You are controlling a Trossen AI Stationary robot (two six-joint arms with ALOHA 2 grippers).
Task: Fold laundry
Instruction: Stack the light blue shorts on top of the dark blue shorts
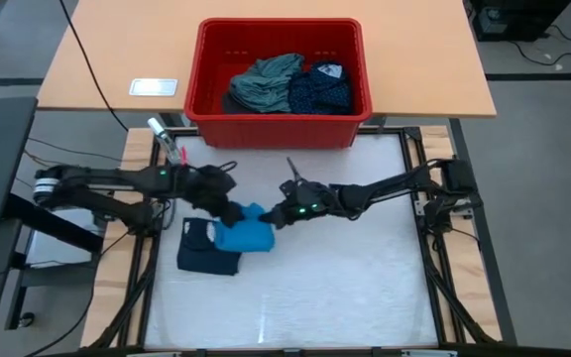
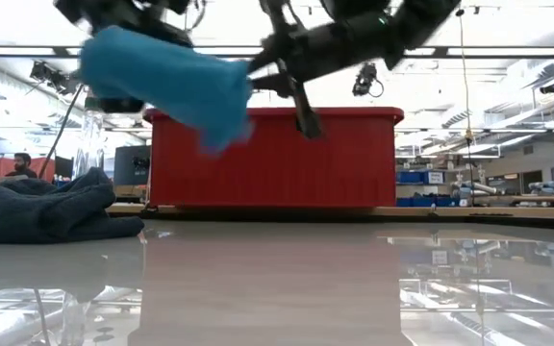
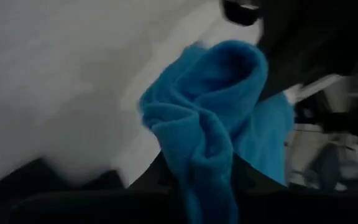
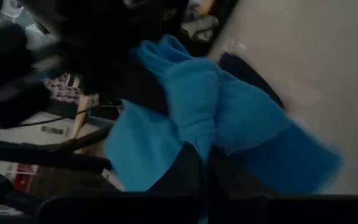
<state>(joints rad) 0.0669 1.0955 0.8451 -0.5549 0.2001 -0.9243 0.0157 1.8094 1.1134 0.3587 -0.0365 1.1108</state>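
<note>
High view: white table (image 1: pixel 345 288); both claws clamp blue garment (image 1: pixel 244 234); red bin (image 1: pixel 278 124) behind.

Bright blue small garment (image 3: pixel 213 118) fills centre of left wrist view, bunched and draped in soft folds, rounded loop of cloth at its top, long fold hanging down to frame edge. Pinched at lower end between left gripper (image 3: pixel 197 186) fingers (image 3: pixel 151 177), dark and mostly blurred, clamped tight on the cloth. White table surface (image 3: pixel 67 81) behind, pale and featureless. Dark shape (image 3: pixel 241 11) with lighter opening past the cloth's top, too blurred to identify. Dark mass (image 3: pixel 322 43) alongside the garment, also unclear. Beyond that, pale bar (image 3: pixel 312 87) and smeared room clutter (image 3: pixel 334 155), nothing resolvable. Dark wedge (image 3: pixel 30 183) at near corner, unidentifiable.
</note>
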